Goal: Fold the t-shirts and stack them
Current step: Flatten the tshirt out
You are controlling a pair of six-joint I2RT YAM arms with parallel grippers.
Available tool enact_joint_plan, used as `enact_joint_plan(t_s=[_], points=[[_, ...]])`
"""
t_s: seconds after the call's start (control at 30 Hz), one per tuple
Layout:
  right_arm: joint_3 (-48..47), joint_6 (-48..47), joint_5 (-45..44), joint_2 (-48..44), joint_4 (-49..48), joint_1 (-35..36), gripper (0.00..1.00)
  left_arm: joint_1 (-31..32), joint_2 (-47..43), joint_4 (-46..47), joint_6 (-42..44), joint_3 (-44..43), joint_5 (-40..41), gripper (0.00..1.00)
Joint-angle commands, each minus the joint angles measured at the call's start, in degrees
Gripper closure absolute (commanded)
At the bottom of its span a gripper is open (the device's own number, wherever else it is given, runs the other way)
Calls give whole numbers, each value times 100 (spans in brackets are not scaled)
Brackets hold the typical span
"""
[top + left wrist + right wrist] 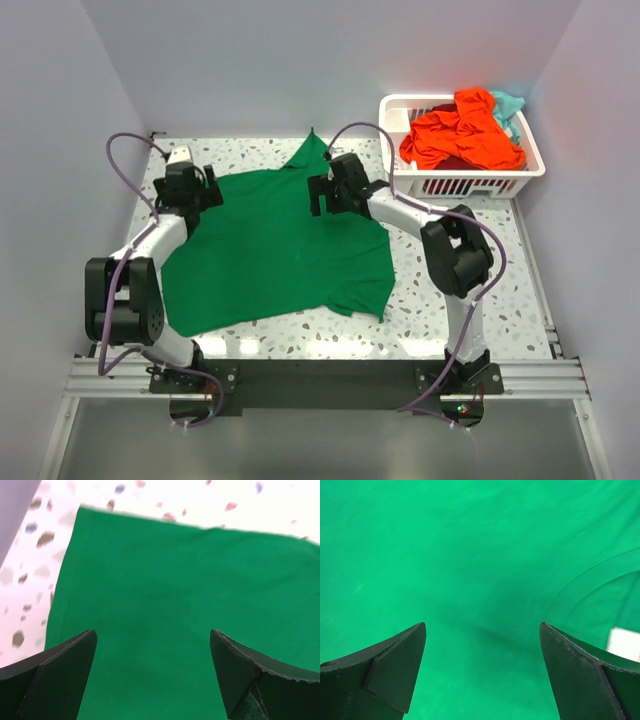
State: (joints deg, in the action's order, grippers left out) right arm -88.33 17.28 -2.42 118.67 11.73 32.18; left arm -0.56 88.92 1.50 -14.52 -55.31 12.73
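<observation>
Bright green soft t-shirt (280, 250) lies flat beneath left gripper (152, 640), jaws wide apart, empty. Right gripper (482, 630) likewise; small white neck label (624, 644) beside one finger.

Top cam: fixed, high behind my bases, looks down over the whole white speckled table (415, 325). Left wrist cam: close, down past my left fingers (55, 675), bright green soft cloth t-shirt (175, 605) corner at 11 o'clock. Right wrist cam: closer, past my right fingers (385, 675), frame all shirt. All three share it.
</observation>
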Motion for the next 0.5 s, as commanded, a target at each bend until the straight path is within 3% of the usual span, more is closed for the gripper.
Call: enact_joint_plan(t_s=[0.0,0.17,0.47], points=[[359,12,101,-406,-153,174,2,3,46,-606,-261,336,792,0],[685,56,66,-547,-153,385,1,-58,142,-642,-236,653,153,0],[528,171,-268,-161,145,394,1,-181,1012,-774,46,284,-420,0]])
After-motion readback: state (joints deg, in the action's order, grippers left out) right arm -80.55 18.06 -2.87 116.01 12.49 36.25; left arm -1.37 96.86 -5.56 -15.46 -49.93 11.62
